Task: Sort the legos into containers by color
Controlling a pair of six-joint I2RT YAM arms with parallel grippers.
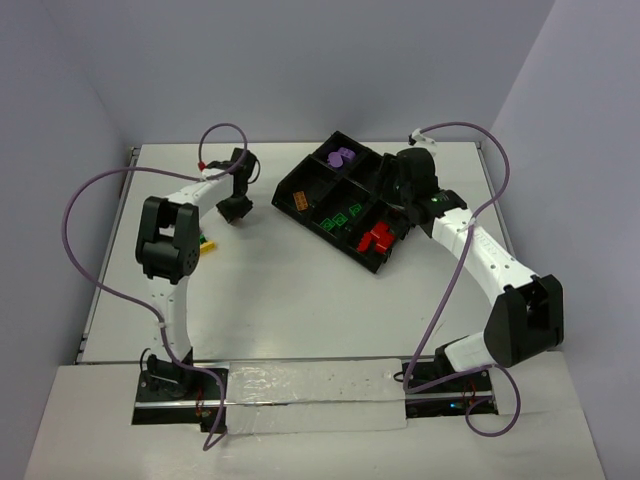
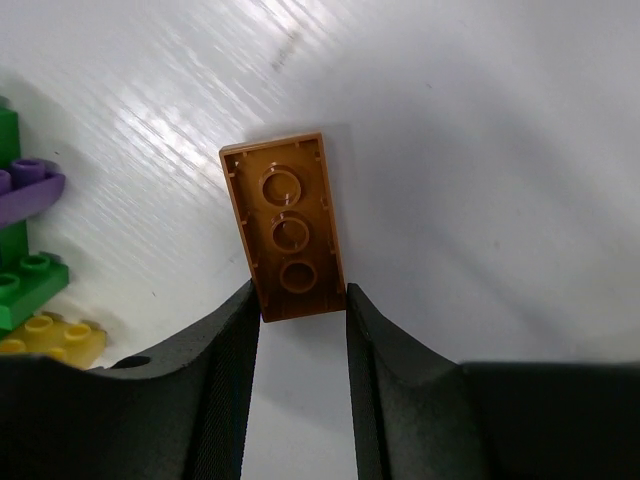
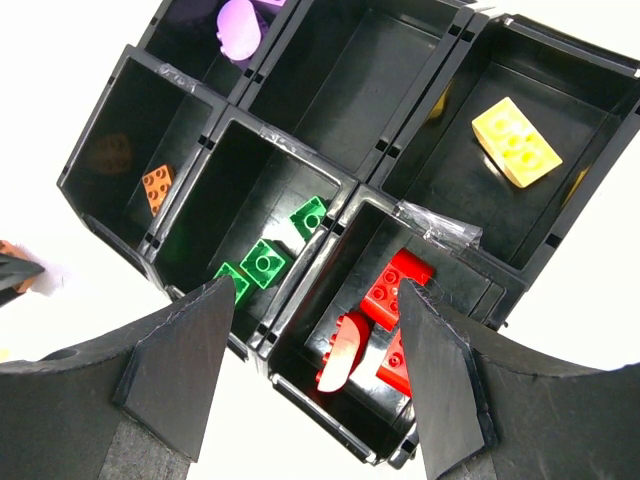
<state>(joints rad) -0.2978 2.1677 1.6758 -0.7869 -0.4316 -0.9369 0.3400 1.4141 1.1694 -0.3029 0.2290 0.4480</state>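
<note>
Left gripper (image 2: 300, 305) clenched on the near short end of the orange-brown brick (image 2: 285, 225), fingers (image 2: 225, 380) touching both long sides, most of the brick poking out past the fingertips. Brick tilted up off the white table (image 2: 480, 150), hollow underside up, three round tubes showing. Left of the fingers in that wrist view, near the grip but not touching it: loose yellow brick (image 2: 50, 335) closest to the finger, loose green brick (image 2: 25, 285) just past it, loose purple piece (image 2: 30, 185) lying across the green further out. From the top camera: this hand low at the table, well apart from the black tray (image 1: 308, 168), off to the tray's left. Right gripper (image 3: 315, 300) released, jaws wide, nothing between them, hovering above the tray. Straight below the gap between the fingers: compartment with the red bricks (image 3: 395, 300). One compartment over toward the left of that wrist view: green bricks (image 3: 265, 262), three visible. One more over the same way: small orange brick (image 3: 157, 187) on the compartment floor. Past the fingertips, far row: pale yellow brick (image 3: 515, 140) in the right-hand compartment, lilac piece (image 3: 238, 25) in the far left one, cut off by the frame's top edge.
</note>
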